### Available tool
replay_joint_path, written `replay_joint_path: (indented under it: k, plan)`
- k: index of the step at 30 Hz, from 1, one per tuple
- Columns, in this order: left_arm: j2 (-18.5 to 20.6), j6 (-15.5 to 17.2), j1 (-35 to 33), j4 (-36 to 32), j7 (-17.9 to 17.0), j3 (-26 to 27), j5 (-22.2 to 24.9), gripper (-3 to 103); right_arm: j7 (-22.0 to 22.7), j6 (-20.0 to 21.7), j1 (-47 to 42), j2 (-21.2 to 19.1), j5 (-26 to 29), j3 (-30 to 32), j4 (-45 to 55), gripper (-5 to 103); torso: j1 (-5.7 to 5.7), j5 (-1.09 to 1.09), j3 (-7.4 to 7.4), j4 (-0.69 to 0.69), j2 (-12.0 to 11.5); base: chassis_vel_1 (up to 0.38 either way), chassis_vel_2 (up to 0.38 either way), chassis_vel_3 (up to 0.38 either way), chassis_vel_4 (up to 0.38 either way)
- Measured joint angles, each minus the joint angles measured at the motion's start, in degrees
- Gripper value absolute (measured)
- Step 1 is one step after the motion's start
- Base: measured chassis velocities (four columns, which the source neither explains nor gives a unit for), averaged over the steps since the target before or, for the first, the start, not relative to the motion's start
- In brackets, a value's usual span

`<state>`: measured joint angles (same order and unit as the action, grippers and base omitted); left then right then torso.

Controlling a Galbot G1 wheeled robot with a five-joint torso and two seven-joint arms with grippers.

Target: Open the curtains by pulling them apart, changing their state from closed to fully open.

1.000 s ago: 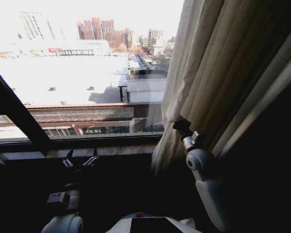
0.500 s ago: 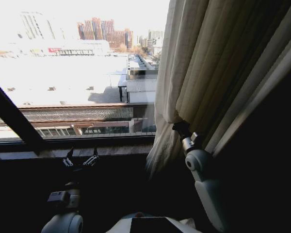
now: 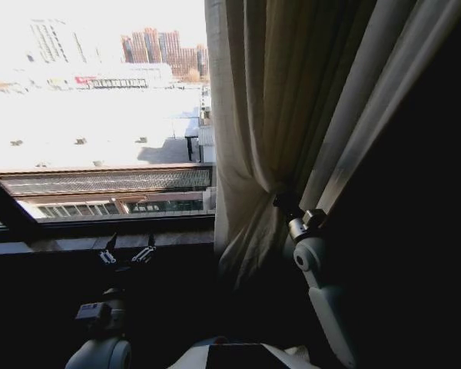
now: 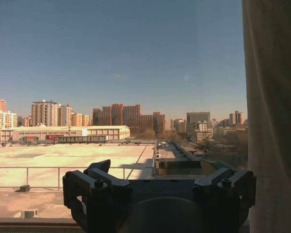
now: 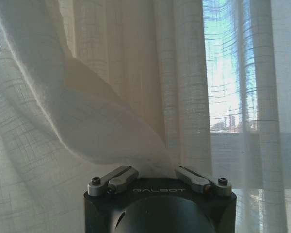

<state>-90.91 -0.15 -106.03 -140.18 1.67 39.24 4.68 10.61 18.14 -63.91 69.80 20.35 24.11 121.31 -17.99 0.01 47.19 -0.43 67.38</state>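
At the right side of the window (image 3: 100, 115), one curtain (image 3: 276, 115) hangs in long vertical folds, gathered together, and its left edge stands a little left of the middle of the head view; the glass to its left is bare and shows roofs and tall buildings. I can count only this one panel. The right end effector (image 3: 286, 201) is raised on its arm and pushed into the lower part of the cloth, where the folds are pinched inward around it. In the right wrist view the curtain (image 5: 111, 87) bunches down between the two short metal fingers (image 5: 114, 178), which are shut, so the right end effector (image 5: 157, 170) looks closed with cloth pinched in the grip. The left end effector (image 3: 127, 252) is held low in front of the window sill (image 3: 61, 244), well apart from the curtain, with its two fingers spread and grasping nothing. In the left wrist view it (image 4: 155, 167) faces the glass, with the curtain edge (image 4: 274, 121) at one side.
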Motion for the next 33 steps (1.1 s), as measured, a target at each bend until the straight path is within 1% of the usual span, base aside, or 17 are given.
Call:
replay_joint_path:
  k: [4, 8, 12, 16, 22, 24, 27, 30, 31, 32, 33]
  plan:
    - [0.01, 0.0, -0.04, -0.14, 0.0, 0.02, -0.01, 100, 0.0, -0.04, -0.26, 0.0, 0.0, 0.03, 0.12, 1, -0.01, 0.0, 0.01, -0.01, 0.0, -0.276, -0.274, 0.259, 0.274]
    - [-0.04, 0.0, -0.09, -0.21, 0.0, 0.0, -0.05, 100, -0.04, -0.2, -0.4, 0.05, 0.0, 0.03, 0.21, 1, -0.01, -0.01, 0.0, 0.0, 0.0, -0.301, -0.296, 0.324, 0.301]
    - [-0.1, -0.06, -0.2, -0.25, 0.01, -0.06, -0.09, 100, -0.33, -2.26, -0.66, 0.0, -0.69, 0.01, -0.2, 1, -0.01, 0.02, 0.0, -0.01, 0.0, -0.28, -0.304, 0.275, 0.3]
    - [-0.1, -0.11, -0.17, -0.22, 0.05, -0.07, -0.09, 100, -0.95, -2.51, -1.11, -0.07, -1.77, 0.16, -0.3, 1, -0.01, 0.03, 0.0, -0.02, 0.0, -0.207, -0.226, 0.221, 0.179]
    - [-0.08, -0.13, 0.03, 0.1, 0.07, -0.18, -0.11, 100, -1.09, -2.54, -1.38, 0.1, -2.12, 0.2, -0.51, 1, -0.01, 0.02, 0.0, 0.0, 0.0, -0.035, -0.049, 0.02, 0.027]
    - [-0.02, -0.13, 0.13, 0.34, 0.03, -0.19, -0.12, 100, -1.1, -2.55, -1.41, 0.19, -2.13, 0.33, -0.83, 1, -0.01, -0.07, 0.0, 0.02, 0.0, 0.0, 0.0, 0.0, 0.0]
    - [-0.02, -0.15, 0.17, 0.47, 0.01, -0.17, -0.12, 100, -1.13, -2.56, -1.31, 0.17, -2.11, 0.87, -1.62, 1, -0.01, -0.02, 0.0, 0.0, 0.0, 0.042, 0.061, -0.042, -0.048]
    - [-0.02, -0.25, 0.15, 0.5, 0.01, -0.21, -0.12, 100, -1.08, -2.57, -0.12, -0.09, -2.1, 2.89, -3.78, 1, 0.01, -0.01, -0.01, 0.01, 0.0, 0.011, 0.011, -0.011, -0.019]
    - [-0.03, -0.3, 0.12, 0.5, 0.02, -0.26, -0.1, 100, -1.05, -2.58, 0.74, -0.44, -2.1, 4.67, -5.32, 1, 0.01, 0.01, 0.0, 0.01, 0.0, 0.0, 0.0, 0.0, 0.0]
    - [-0.03, -0.3, 0.12, 0.5, 0.02, -0.26, -0.1, 100, -1.05, -2.58, 0.74, -0.44, -2.1, 4.67, -5.32, 1, 0.01, 0.01, 0.0, 0.01, 0.0, 0.0, 0.0, 0.0, 0.0]
    - [-0.04, -0.35, 0.11, 0.5, 0.04, -0.32, -0.02, 100, -1.02, -2.58, 1.58, -0.96, -2.08, 6.63, -6.88, 1, 0.01, 0.03, 0.0, 0.0, 0.0, 0.0, 0.0, 0.0, 0.0]
